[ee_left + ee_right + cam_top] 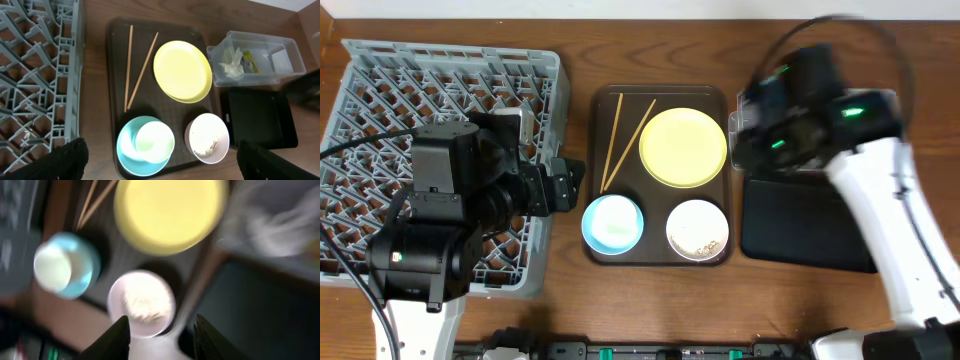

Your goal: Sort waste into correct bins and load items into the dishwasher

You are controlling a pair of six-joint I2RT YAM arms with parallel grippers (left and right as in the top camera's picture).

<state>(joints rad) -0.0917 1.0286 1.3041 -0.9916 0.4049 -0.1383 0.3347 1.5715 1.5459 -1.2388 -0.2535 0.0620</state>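
Note:
A yellow plate [683,146], two wooden chopsticks [620,140], a light-blue bowl [612,222] and a white bowl [697,229] holding pale crumbs sit on a dark brown tray [660,97]. In the left wrist view the clear tub [257,59] holds white paper scraps [231,63] and a green-and-orange wrapper [248,61]; the black tray [257,117] lies below it. The grey dish rack [380,90] is at the left. My left gripper [165,167] is open and empty, by the rack's right edge. My right gripper [162,337] is open and empty, blurred, above the white bowl [142,302].
The right arm [810,100] is blurred in the overhead view and covers most of the clear tub [733,122]. The left arm [450,200] hangs over the rack's right side. Bare wooden table [650,310] lies in front of the brown tray.

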